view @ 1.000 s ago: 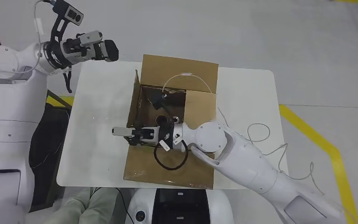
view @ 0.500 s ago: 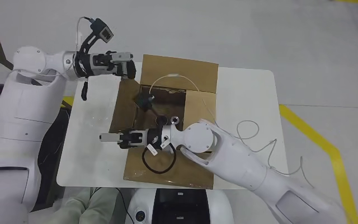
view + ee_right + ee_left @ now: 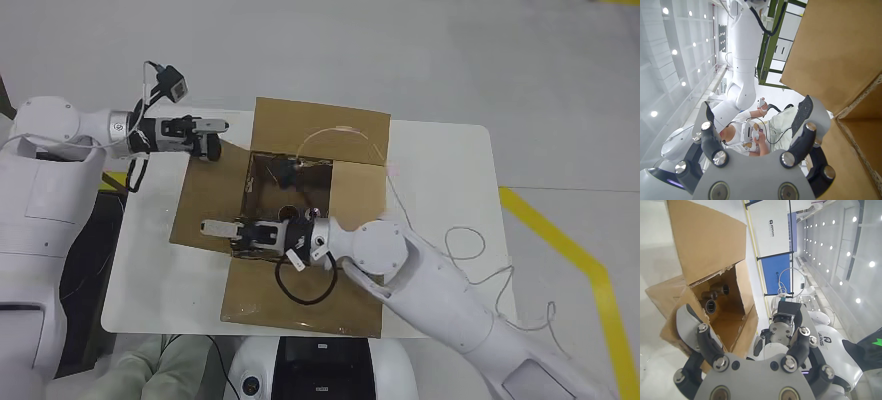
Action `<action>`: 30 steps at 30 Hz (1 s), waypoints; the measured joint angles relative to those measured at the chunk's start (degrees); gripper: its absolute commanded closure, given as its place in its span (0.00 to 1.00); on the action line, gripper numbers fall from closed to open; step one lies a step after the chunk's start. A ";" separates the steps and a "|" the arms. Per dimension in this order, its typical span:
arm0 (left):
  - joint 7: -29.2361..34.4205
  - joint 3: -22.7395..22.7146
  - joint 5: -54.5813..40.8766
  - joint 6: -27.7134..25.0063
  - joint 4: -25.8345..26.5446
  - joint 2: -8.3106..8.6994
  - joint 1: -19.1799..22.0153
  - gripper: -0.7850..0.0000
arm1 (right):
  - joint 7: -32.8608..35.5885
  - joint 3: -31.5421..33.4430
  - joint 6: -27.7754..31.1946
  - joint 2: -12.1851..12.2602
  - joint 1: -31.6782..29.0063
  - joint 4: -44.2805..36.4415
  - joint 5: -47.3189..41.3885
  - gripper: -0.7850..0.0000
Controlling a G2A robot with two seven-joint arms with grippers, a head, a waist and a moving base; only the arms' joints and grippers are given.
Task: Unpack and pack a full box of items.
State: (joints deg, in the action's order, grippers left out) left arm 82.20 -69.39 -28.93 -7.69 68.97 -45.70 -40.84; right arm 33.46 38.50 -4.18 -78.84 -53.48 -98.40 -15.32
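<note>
the box point(image 3: 320, 125) sat mid-way on the tabletop point(image 3: 440, 200), flaps spread, metal cylinders point(image 3: 711, 304) inside; the left gripper point(image 3: 210, 138) at the side flap's point(image 3: 200, 205) far corner and the right gripper point(image 3: 218, 230) over that flap both gaped wide; i'd press it flat before reaching in.

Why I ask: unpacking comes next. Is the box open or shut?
Open: the box has its flaps spread outward; metal cylinders show inside.

White table point(image 3: 440, 200); open cardboard box point(image 3: 320, 125) on it.
</note>
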 measured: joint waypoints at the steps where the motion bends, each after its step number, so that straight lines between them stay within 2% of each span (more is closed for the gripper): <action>1: 0.13 0.14 0.36 -0.09 -0.16 0.03 -0.41 0.00 | 0.07 1.17 -0.57 0.47 -1.27 -1.16 0.75 0.00; 9: -1.76 2.29 1.30 -1.32 -2.54 -0.46 -3.07 0.00 | 1.14 8.53 -3.58 3.23 -9.56 -7.89 5.27 0.00; 16: -2.65 4.04 -0.55 -2.28 -7.20 -1.27 -4.15 0.00 | 2.25 14.08 -4.85 5.03 -15.90 -13.15 7.67 0.00; 23: -3.18 4.87 -1.21 -2.96 -9.27 -1.90 -3.53 0.00 | 3.10 15.97 -5.19 5.67 -18.37 -14.68 8.13 0.00; 30: -3.33 3.76 0.35 -3.48 -8.72 -1.66 -2.81 0.00 | 3.24 16.46 -5.07 5.94 -19.23 -15.11 8.65 0.00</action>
State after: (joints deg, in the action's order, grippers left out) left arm 78.87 -65.63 -28.58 -11.17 60.25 -47.36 -43.65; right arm 36.70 54.96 -9.25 -72.90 -72.72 -113.51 -6.67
